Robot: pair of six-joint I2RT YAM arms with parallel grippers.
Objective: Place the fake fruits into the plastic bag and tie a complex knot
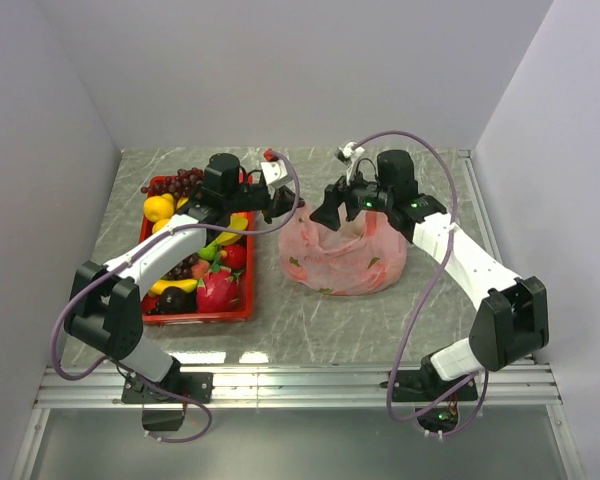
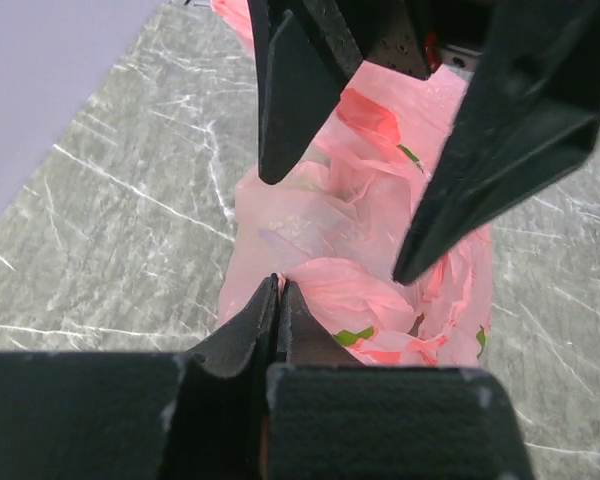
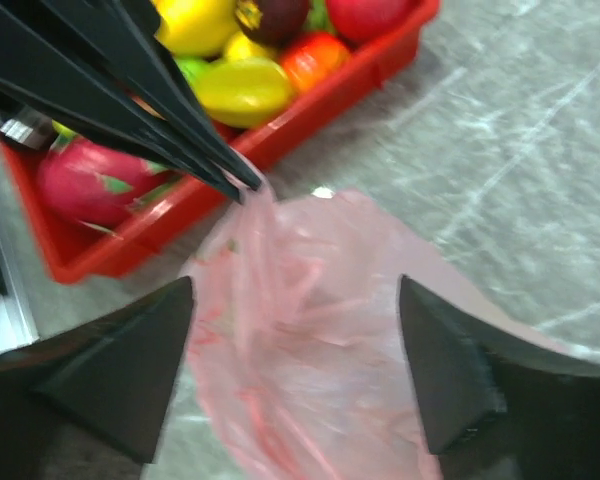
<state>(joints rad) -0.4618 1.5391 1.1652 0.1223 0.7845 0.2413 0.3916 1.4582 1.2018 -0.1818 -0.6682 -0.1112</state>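
Note:
The pink plastic bag [image 1: 345, 262] lies on the table right of the red tray [image 1: 242, 312]. My left gripper [image 1: 285, 205] is shut on a pinch of the bag's film at its left upper edge, seen close up in the left wrist view [image 2: 278, 285]. The right gripper [image 1: 345, 205] hangs open just above the bag's top, and only the bag [image 3: 320, 340] shows between its fingers [image 3: 150, 370]. Fake fruits fill the tray: a dragon fruit [image 1: 218, 290], a lemon [image 1: 158, 207] and grapes [image 1: 180, 182]. No knot shows.
The tray's right rim sits close to the bag's left side. White walls close in the table on the left, back and right. A metal rail [image 1: 300, 385] runs along the near edge by the arm bases.

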